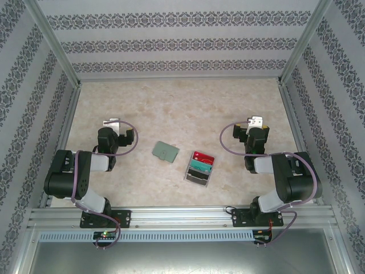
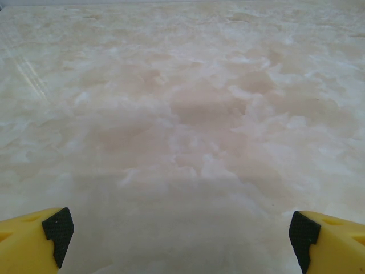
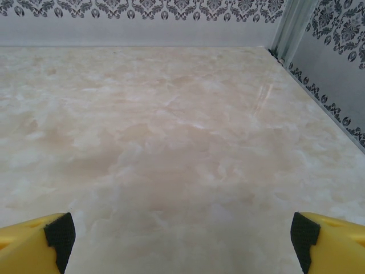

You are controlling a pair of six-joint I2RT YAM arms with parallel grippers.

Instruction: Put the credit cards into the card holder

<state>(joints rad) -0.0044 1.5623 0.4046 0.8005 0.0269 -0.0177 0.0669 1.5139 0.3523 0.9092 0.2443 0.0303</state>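
The grey-green card holder (image 1: 165, 150) lies flat on the marble table, near the middle. Just right of it sits a clear box (image 1: 199, 168) holding the credit cards: a red card (image 1: 202, 157), a teal card (image 1: 199, 166) and a dark card (image 1: 195, 177). My left gripper (image 1: 112, 123) rests far left of the holder, open with nothing between its yellow fingers (image 2: 34, 242). On the far right my right gripper (image 1: 255, 121) is also open and empty, its fingers (image 3: 328, 242) wide apart over bare table.
Patterned walls on a metal frame (image 1: 74, 80) enclose the marble table (image 1: 182, 108) on three sides. In the right wrist view the back right corner post (image 3: 293, 25) stands ahead. An aluminium rail (image 1: 182, 217) runs along the near edge by the arm bases.
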